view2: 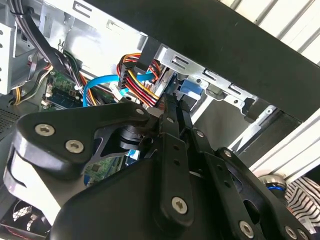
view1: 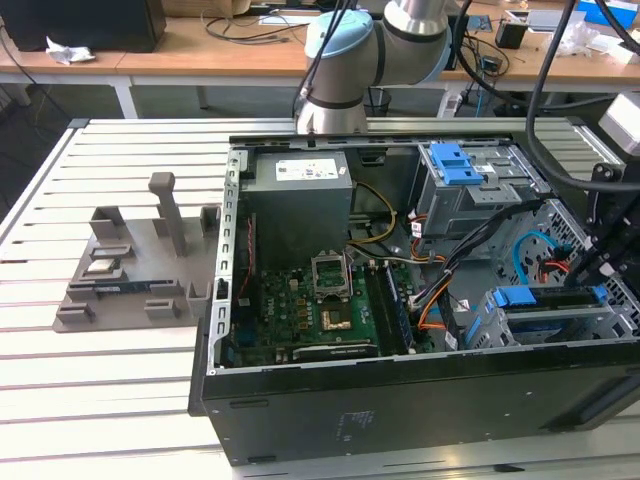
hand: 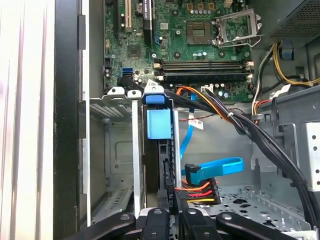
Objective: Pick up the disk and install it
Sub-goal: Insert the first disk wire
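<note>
Claw [hand: 170, 212] pinched on disk [hand: 161, 165] (edge-on)

White slatted table [view1: 120, 390], wooden desks [view1: 170, 60] behind, cables, perhaps daylight

The disk [hand: 161, 150] stood edge-on in the drive bay just ahead of the gripper [hand: 170, 212]; its label and flat faces were hidden, only the blue carrier edge showed in the first wrist view. The gripper's linkages were cut off by the frame edge in both wrist views, and the fingertips were too buried to tell their spacing or whether they touched the disk. In the second wrist view the black linkage [view2: 170, 165] blocked most of the bay. In the exterior view the arm [view1: 350, 50] was cut off by the frame edge, and the wrist end was lost behind cables.
</note>
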You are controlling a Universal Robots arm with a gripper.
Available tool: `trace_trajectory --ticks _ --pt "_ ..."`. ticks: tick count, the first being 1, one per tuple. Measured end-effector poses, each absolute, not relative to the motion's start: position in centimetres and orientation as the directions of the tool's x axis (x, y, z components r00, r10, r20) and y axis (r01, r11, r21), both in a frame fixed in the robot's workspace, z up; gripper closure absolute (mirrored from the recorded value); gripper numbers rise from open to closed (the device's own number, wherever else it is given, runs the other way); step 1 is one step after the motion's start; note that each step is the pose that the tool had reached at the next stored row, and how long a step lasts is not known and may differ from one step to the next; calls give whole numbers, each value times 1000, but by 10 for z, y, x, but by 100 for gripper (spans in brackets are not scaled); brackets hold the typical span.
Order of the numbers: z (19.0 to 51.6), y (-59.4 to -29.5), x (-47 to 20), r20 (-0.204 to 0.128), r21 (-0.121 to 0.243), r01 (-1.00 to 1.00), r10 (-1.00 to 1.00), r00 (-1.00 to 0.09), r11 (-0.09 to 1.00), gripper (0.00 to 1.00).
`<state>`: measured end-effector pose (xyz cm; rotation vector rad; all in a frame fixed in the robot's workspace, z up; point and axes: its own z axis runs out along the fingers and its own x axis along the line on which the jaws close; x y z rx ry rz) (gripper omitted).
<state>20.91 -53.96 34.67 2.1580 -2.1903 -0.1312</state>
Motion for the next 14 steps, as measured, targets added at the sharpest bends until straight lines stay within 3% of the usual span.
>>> trace_trajectory --ticks 14 --pt "338 -541 208 -14 105 -994 -1000 -15 13 83"
